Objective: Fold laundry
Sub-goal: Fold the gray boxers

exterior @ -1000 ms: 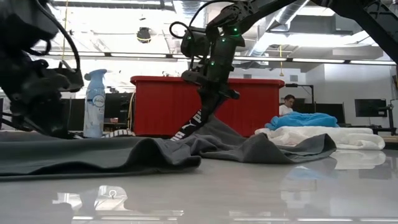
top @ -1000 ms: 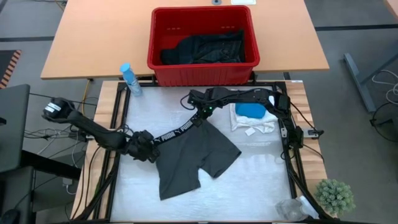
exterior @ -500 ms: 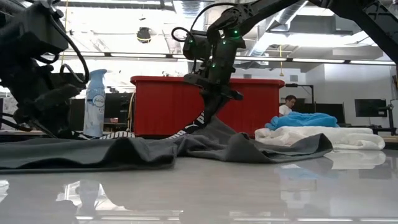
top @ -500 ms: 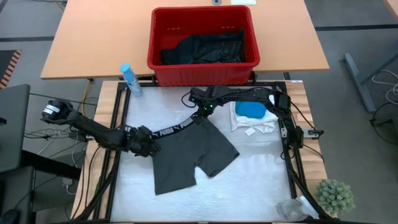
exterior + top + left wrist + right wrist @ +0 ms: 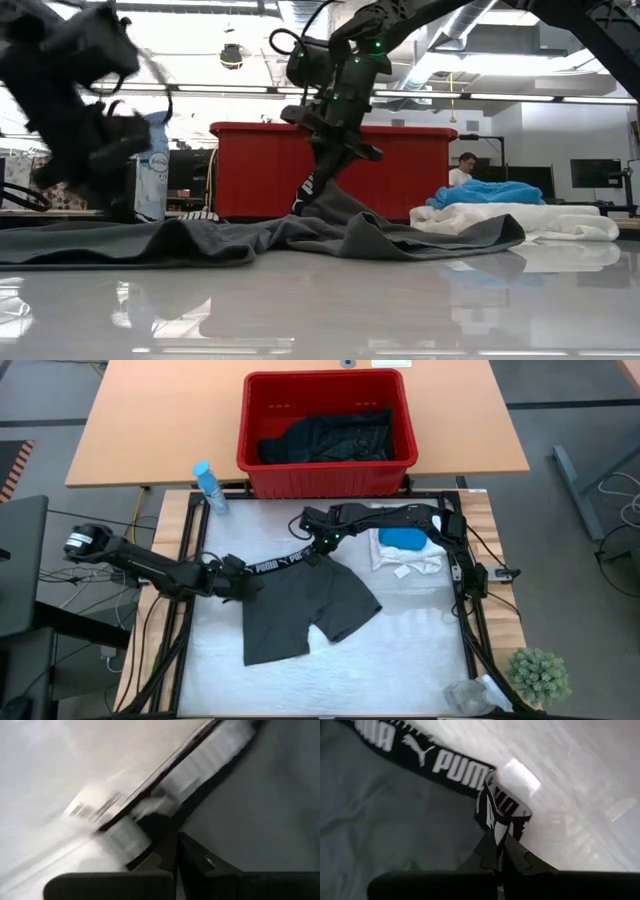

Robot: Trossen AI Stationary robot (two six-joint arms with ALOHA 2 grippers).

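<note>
Dark grey briefs (image 5: 310, 605) with a black lettered waistband (image 5: 275, 565) lie spread on the white table top, legs toward the near edge. My left gripper (image 5: 238, 575) is shut on the waistband's left end. My right gripper (image 5: 315, 548) is shut on its right end. A teal garment (image 5: 403, 538) rests on a white one (image 5: 408, 560) at the right. Black garments (image 5: 330, 435) lie in the red basket (image 5: 262, 470) beyond the far edge. My left gripper pinches the waistband's left end (image 5: 150, 827) between its two fingers, slanting down from the table's left. The picture is blurred, so I cannot count the layers. My right gripper pinches the waistband's right end (image 5: 492, 822) at a fold, between its two fingers. The fingers come from above, pointing down. That end is raised off the table (image 5: 322, 190); the cloth slopes down from it and lies on the table.
A blue spray bottle (image 5: 207, 485) stands at the far left corner. A small green plant (image 5: 540, 675) sits off the near right corner. A person (image 5: 462, 168) sits in the room behind. Bare white table top (image 5: 400, 660) lies near the front right.
My left gripper has gone toward the table's far edge, taking the waistband's left end with it. The waistband now runs straighter between the two grippers, and the briefs' left leg has slid toward the far edge. My right gripper's end has stayed in place.
</note>
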